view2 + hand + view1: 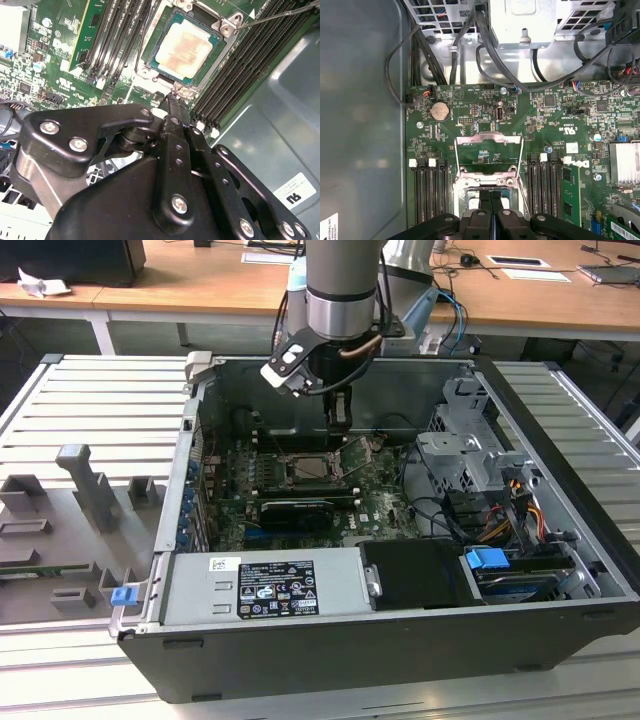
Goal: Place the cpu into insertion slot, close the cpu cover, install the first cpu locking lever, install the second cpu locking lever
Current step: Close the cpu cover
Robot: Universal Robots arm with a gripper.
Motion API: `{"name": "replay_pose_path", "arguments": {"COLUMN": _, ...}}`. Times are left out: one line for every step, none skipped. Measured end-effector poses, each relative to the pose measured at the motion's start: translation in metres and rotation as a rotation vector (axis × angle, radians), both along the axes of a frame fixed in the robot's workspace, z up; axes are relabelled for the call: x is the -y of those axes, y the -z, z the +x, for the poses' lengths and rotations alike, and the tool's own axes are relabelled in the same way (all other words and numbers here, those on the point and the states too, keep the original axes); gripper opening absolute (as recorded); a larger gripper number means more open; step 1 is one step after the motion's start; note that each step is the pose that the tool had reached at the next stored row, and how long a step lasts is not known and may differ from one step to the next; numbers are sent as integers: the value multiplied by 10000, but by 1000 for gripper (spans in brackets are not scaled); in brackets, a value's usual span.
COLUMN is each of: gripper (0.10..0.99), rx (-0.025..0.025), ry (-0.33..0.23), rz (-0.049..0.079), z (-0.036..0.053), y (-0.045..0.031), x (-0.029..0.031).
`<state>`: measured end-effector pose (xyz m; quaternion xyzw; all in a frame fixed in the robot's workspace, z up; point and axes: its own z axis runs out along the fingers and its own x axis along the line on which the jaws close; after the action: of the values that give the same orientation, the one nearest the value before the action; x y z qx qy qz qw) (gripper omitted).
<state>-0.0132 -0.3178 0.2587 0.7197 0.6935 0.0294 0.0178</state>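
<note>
The cpu (186, 47) shows a pale silver-beige face, mottled faintly orange, framed in teal-green. The board (485, 107) is green with black memory slots (240, 65). The hand (173, 97) is black with silver screws (179, 203). The worktop (90, 410) is grey, ribbed.

In the first wrist view the gripper (490, 192) hid the middle of the socket (485, 181), and only its top and sides showed around the fingers. In the exterior view the socket (310, 468) (dark, under the arm (343, 280)) was small, but the square cpu could be made out inside.

a ribbed silver table (100, 400) carries the open black computer case (350, 655); grey fixture blocks (85, 485) lie beside it.
</note>
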Motion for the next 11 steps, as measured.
{"name": "replay_pose_path", "arguments": {"gripper": 106, "rx": 0, "ry": 0, "rz": 0, "z": 1, "y": -15, "x": 0}}
{"name": "replay_pose_path", "arguments": {"gripper": 106, "rx": 0, "ry": 0, "rz": 0, "z": 2, "y": -26, "x": 0}}
{"name": "replay_pose_path", "arguments": {"gripper": 106, "rx": 0, "ry": -1, "rz": 0, "z": 4, "y": -43, "x": 0}}
{"name": "replay_pose_path", "arguments": {"gripper": 106, "rx": 0, "ry": -1, "rz": 0, "z": 12, "y": -60, "x": 0}}
{"name": "replay_pose_path", "arguments": {"gripper": 106, "rx": 1, "ry": 0, "rz": 3, "z": 27, "y": -64, "x": 0}}
{"name": "replay_pose_path", "arguments": {"gripper": 106, "rx": 3, "ry": 1, "rz": 3, "z": 47, "y": -65, "x": 0}}
{"name": "replay_pose_path", "arguments": {"gripper": 106, "rx": 0, "ry": 0, "rz": 1, "z": 94, "y": -66, "x": 0}}
{"name": "replay_pose_path", "arguments": {"gripper": 106, "rx": 0, "ry": -2, "rz": 1, "z": 134, "y": -66, "x": 0}}
{"name": "replay_pose_path", "arguments": {"gripper": 106, "rx": 0, "ry": 1, "rz": 0, "z": 175, "y": -66, "x": 0}}
{"name": "replay_pose_path", "arguments": {"gripper": 106, "rx": -1, "ry": -1, "rz": 0, "z": 218, "y": -66, "x": 0}}
{"name": "replay_pose_path", "arguments": {"gripper": 106, "rx": 0, "ry": 0, "rz": -1, "z": 256, "y": -66, "x": 0}}
